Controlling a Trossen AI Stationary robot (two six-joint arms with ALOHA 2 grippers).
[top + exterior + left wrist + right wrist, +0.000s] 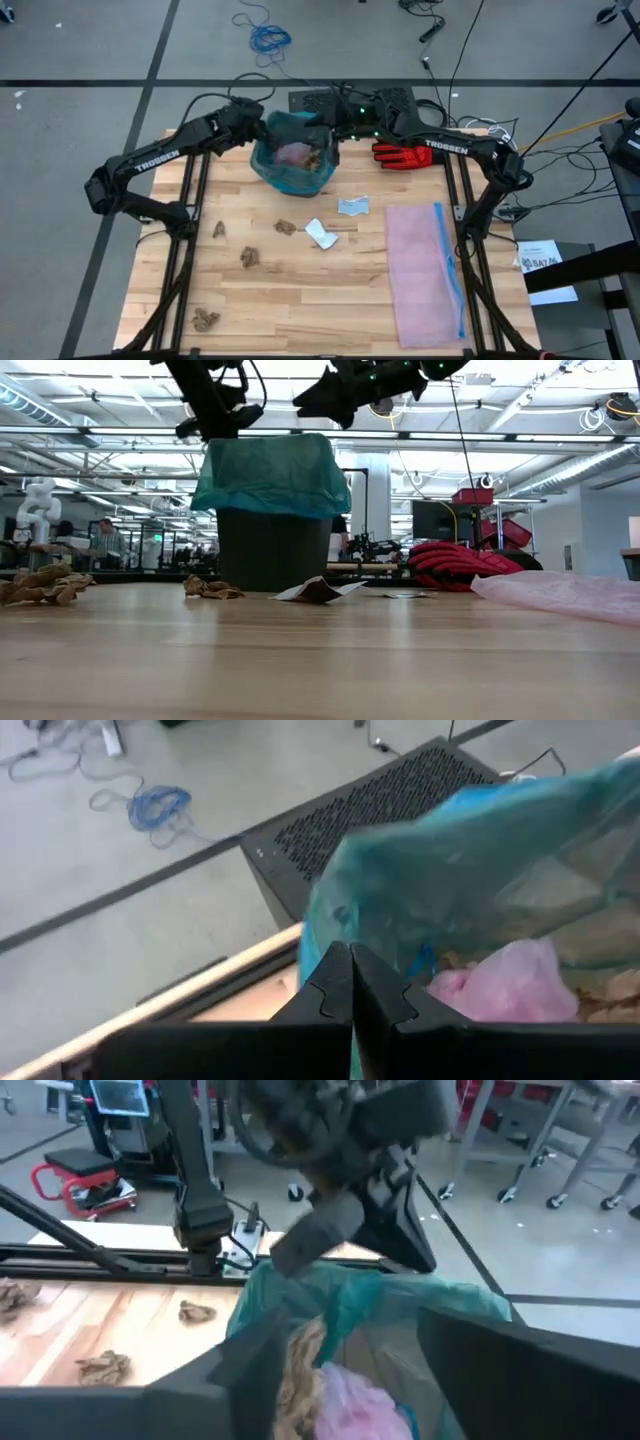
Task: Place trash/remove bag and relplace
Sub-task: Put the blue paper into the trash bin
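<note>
1. The counter (300, 290) is pale wood planking with visible grain, rectangular, on a dark metal frame.
2. The bag (290, 160), a thin, crinkly, translucent teal-green liner, lines a dark round bin (270, 550) near the middle of the counter's far edge. Its rim folds down over the bin's top in soft wrinkles. Inside lie a pink crumpled piece and brown paper wads.
3. The trash (248, 257) lies scattered over the counter: brown crumpled paper wads toward the left edge and near left corner, and flatter white and pale blue scraps near the middle.
4. A pale pink translucent bag (425, 270) with a blue strip lies flat along the counter's right edge. A red glove (402, 155) sits near the far right corner.
5. The left gripper (262, 130) is at the bag's rim on its left side, jaws pressed fully together and holding nothing.
6. The right gripper (335, 130) hangs over the bag's mouth, jaws wide apart and holding nothing.
7. White lettering "TROSSEN" shows on both dark arms.
</note>
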